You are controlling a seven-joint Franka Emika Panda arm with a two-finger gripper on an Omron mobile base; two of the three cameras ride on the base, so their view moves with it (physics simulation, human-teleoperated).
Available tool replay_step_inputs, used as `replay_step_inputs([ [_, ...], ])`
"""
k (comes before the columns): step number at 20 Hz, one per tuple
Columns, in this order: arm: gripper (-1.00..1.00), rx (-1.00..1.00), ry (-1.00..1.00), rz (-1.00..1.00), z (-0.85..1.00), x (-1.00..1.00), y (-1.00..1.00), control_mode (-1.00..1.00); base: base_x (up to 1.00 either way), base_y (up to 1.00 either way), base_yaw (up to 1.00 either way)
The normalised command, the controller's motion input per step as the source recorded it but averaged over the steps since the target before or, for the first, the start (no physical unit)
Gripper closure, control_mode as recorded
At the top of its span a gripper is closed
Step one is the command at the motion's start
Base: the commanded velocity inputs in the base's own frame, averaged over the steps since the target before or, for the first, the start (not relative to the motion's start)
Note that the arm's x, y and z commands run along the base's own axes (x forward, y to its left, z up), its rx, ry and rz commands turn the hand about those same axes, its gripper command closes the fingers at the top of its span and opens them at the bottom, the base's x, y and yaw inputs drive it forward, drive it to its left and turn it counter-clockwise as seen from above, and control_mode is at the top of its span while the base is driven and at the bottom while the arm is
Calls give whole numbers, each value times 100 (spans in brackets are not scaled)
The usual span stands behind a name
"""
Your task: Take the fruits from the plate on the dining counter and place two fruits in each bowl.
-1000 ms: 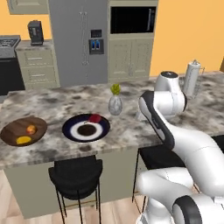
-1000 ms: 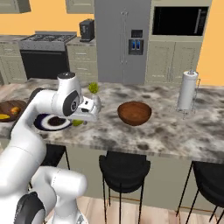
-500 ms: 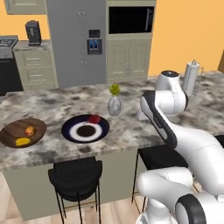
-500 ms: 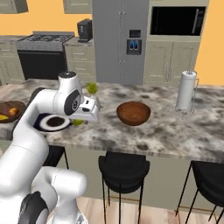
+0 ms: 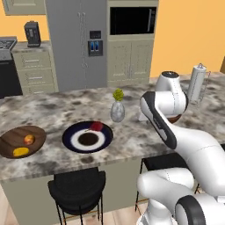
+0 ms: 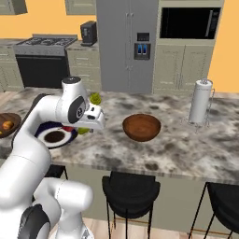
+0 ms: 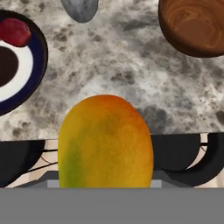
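Over on the left base view, the plate sits mid-table with just the red fruit left on its far rim, and the left bowl already carries an orange fruit and a yellow one. That bowl looks finished, by my reckoning. A small grey vase stands just beyond the plate, with the white arm bulking up on the right.

Switching to the right base view: the gripper hangs above the table between plate and empty right bowl, a sliver of yellow-green showing beneath it. Compared with a second ago the hand has not visibly moved from the plate toward that bowl. A paper towel roll stands well off to the right.

Now the hand view: a mango, orange blushing to green, sits clamped in the gripper, jaws tight on it. Red fruit up left on the plate, brown bowl up right. Judging from this, the drop into that bowl comes next, then one trip back for the red one.
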Motion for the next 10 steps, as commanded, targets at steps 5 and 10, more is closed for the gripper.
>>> replay_step_inputs([
  [5, 100, 0, 0, 0, 0, 0, 0, 100, 71, 0, 15],
  [10, 100, 0, 0, 0, 0, 0, 0, 100, 58, 0, 18],
])
